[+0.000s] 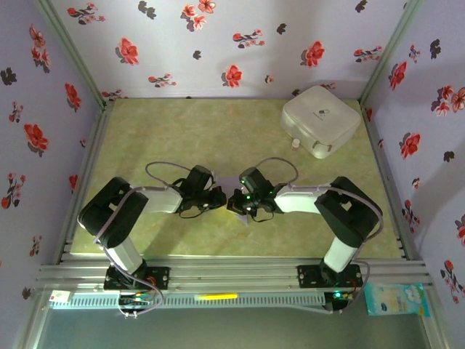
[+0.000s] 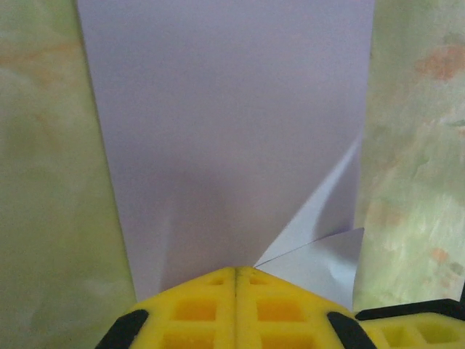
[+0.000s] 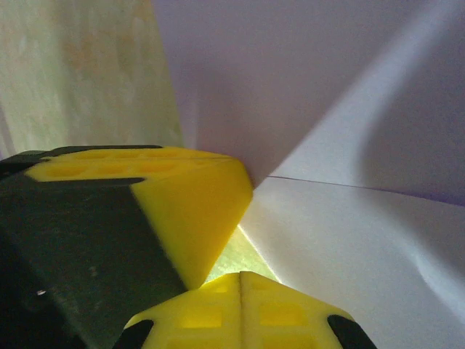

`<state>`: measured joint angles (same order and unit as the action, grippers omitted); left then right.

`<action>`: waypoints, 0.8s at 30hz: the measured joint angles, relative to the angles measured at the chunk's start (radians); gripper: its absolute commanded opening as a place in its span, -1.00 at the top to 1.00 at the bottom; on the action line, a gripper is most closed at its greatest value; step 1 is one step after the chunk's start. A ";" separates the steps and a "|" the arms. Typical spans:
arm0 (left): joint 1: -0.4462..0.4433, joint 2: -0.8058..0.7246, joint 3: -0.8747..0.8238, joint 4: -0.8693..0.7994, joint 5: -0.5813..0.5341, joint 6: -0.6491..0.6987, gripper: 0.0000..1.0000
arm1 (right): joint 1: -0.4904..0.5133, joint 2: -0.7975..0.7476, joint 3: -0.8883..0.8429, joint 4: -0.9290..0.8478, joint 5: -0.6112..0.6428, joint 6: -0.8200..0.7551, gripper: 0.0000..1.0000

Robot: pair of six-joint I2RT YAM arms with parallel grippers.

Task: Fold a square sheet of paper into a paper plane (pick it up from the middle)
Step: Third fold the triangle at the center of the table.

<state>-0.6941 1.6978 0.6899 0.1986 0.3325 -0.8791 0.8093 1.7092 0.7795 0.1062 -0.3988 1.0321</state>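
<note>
Two yellow fingertips of the left gripper [image 2: 234, 291] are sitting clenched together at the near edge of the sheet [image 2: 225, 131], which is spreading ahead of them over the table [image 2: 43, 182], one near corner turning up in a flap. Whether any paper is nipped between the tips cannot be told. The fold probably wants slow, even pressing along the flap's edge, with the other arm pinning the paper. From the right wrist, the right gripper [image 3: 241, 305] is likewise keeping its tips pressed shut just beside the left one's finger, and a fine crease line is crossing the pale paper. From above, both arms are meeting at mid-table and covering most of the sheet, so the flap and crease are reading from the wrists. The overhead view is adding the box [image 1: 321, 120] standing well apart at the far right.
</note>
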 measured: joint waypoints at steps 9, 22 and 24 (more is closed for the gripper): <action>0.003 0.000 -0.003 0.007 0.003 0.000 0.98 | 0.000 -0.010 -0.085 0.075 -0.005 0.001 0.95; 0.006 0.000 -0.006 0.011 0.008 0.000 0.98 | -0.007 -0.314 -0.359 0.044 -0.004 0.017 0.88; 0.006 0.000 -0.007 0.013 0.009 0.000 0.98 | -0.010 -0.363 -0.360 0.031 -0.001 0.020 0.85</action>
<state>-0.6880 1.6981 0.6830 0.2119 0.3416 -0.8787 0.7994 1.3460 0.4198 0.1368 -0.3996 1.0523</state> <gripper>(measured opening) 0.047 0.064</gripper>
